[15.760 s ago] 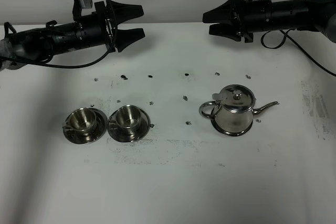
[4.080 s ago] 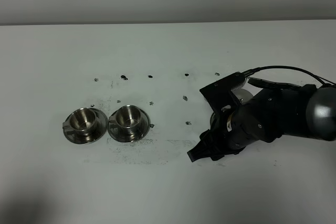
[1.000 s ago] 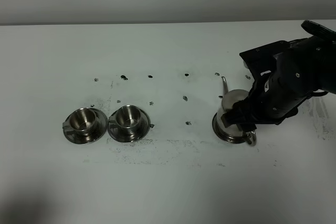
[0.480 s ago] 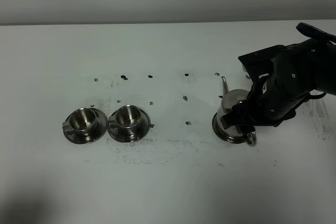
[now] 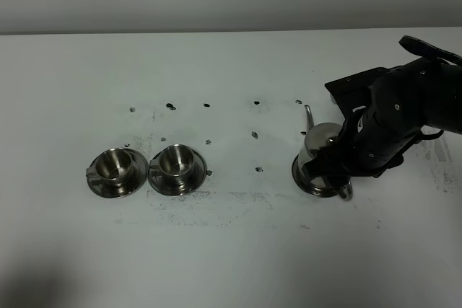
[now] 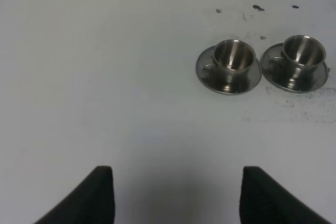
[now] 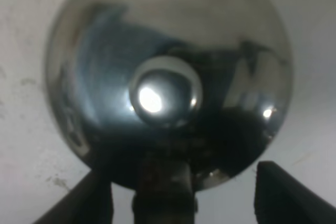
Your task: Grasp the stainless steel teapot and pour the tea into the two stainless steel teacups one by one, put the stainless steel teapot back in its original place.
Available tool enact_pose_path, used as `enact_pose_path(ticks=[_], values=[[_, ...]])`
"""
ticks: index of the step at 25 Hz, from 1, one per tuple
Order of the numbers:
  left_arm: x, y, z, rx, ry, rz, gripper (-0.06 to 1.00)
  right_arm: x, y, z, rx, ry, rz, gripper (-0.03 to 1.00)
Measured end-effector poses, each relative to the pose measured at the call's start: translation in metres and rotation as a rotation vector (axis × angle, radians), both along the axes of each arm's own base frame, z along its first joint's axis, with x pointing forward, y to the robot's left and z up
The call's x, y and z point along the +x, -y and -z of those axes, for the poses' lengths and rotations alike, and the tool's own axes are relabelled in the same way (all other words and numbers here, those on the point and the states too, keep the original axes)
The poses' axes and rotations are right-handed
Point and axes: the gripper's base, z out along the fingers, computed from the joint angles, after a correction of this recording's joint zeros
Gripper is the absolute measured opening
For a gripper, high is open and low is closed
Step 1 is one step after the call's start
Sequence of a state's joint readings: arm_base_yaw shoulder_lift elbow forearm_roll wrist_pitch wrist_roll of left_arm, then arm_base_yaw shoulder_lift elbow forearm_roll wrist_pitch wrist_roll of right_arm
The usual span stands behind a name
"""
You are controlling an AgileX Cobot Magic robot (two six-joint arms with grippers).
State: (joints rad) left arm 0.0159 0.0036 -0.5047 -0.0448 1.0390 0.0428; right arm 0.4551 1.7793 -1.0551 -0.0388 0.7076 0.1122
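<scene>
Hidden by the arm: much of the shiny rounded stainless steel teapot (image 5: 317, 151) in the high view, covered by the bulky black right arm (image 5: 393, 117); only one flank, the thin curved spout (image 5: 308, 115) and the loop handle (image 5: 346, 191) left showing.
Cut off: left arm outside the high view; just two dark fingertips (image 6: 100, 195) at the edge of the left wrist view.
Blurred: right wrist view very close and soft; domed lid (image 7: 105, 66) filling most of it, round knob (image 7: 165, 90) in the middle, dark reflections across the steel.
Teapot contents: unseen, lid on.
Teacup contents: bright steel reflections inside both; liquid or none, cannot tell.
Teacups: outer small shiny stainless steel teacup (image 5: 115, 165) and inner matching teacup (image 5: 175, 162), upright, each on its own round steel saucer (image 5: 96, 184), saucer rims just beside each other.
Teapot position: upright on the right of the white tabletop (image 5: 231, 250), well apart from the cups; spout toward the far edge, handle toward the near edge.
Right gripper (image 7: 181, 195): released, fingers spread wide on either side of the handle, clear of it.
Left gripper (image 6: 176, 198): spread apart, nothing between the fingers, above bare tabletop with both cups ahead.
Tabletop: scattered dark specks (image 5: 254, 135) between cups and teapot.
</scene>
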Motion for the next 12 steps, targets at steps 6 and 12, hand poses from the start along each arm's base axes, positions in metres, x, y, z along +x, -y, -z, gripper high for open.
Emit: enact_pose_path(ticks=[6,12], values=[[0.0,0.0,0.0,0.0,0.0,0.0,0.51,0.0015,-0.0008,0.0029,0.002,0.004,-0.001,0.56],[0.0,0.0,0.0,0.0,0.0,0.0,0.51,0.0016,-0.0008,0.0028,0.003,0.005,-0.001,0.52]])
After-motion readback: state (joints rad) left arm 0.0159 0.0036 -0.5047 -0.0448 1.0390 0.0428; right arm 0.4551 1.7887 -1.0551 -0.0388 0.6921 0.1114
